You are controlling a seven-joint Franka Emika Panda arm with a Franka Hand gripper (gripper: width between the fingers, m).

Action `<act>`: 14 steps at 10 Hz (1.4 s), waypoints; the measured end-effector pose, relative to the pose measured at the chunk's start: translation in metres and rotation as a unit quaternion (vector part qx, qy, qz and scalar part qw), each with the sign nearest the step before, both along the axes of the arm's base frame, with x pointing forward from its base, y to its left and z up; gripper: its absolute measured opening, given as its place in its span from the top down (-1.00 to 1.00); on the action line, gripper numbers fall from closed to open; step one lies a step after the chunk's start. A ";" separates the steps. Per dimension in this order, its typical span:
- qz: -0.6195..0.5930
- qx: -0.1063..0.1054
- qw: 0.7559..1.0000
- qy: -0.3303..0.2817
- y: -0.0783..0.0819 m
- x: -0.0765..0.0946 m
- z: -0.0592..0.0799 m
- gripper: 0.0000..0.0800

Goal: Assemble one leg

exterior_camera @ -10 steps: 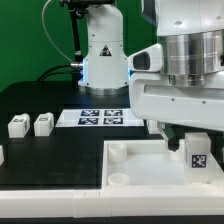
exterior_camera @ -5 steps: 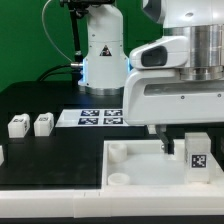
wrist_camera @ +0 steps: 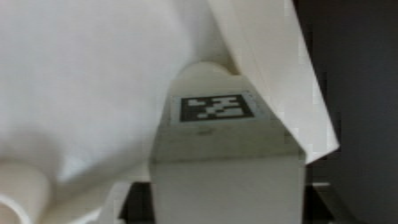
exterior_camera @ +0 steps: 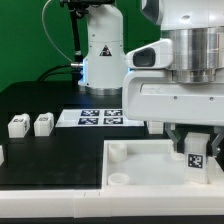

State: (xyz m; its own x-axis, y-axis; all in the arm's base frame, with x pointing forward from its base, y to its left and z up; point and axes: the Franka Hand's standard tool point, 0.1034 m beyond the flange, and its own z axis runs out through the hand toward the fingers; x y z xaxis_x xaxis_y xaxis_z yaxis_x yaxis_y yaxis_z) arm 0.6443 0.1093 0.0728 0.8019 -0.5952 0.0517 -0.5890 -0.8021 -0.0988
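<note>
My gripper (exterior_camera: pixel 197 146) is shut on a leg (exterior_camera: pixel 197 161), a small white post with a black-and-white tag, and holds it upright at the near corner of the large white tray-like piece (exterior_camera: pixel 140 166) on the exterior view's right. I cannot tell whether the leg's foot touches the piece. In the wrist view the leg (wrist_camera: pixel 215 150) fills the middle with its tag facing the camera, between the dark fingers (wrist_camera: pixel 150 196). Two more legs (exterior_camera: pixel 17 126) (exterior_camera: pixel 42 124) lie on the black table at the exterior view's left.
The marker board (exterior_camera: pixel 100 117) lies on the table behind the tray-like piece. A round socket (exterior_camera: pixel 119 178) shows in that piece's near corner towards the exterior view's left. The robot's base (exterior_camera: pixel 103 55) stands at the back. Another white part (exterior_camera: pixel 2 155) shows at the picture's edge.
The hand has turned a little about its upright axis. The leg stays at the same corner of the tray-like piece. The loose legs have not moved.
</note>
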 end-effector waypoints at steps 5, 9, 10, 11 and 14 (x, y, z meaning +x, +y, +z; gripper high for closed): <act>-0.407 0.069 0.910 0.048 -0.004 -0.007 -0.002 0.27; -0.593 0.081 0.799 0.066 -0.001 -0.008 -0.001 0.27; -0.578 0.080 0.809 0.065 -0.001 -0.008 -0.001 0.27; -0.578 0.080 0.809 0.065 -0.001 -0.008 -0.002 0.03; -0.458 0.056 0.885 0.054 0.005 -0.009 0.000 -0.55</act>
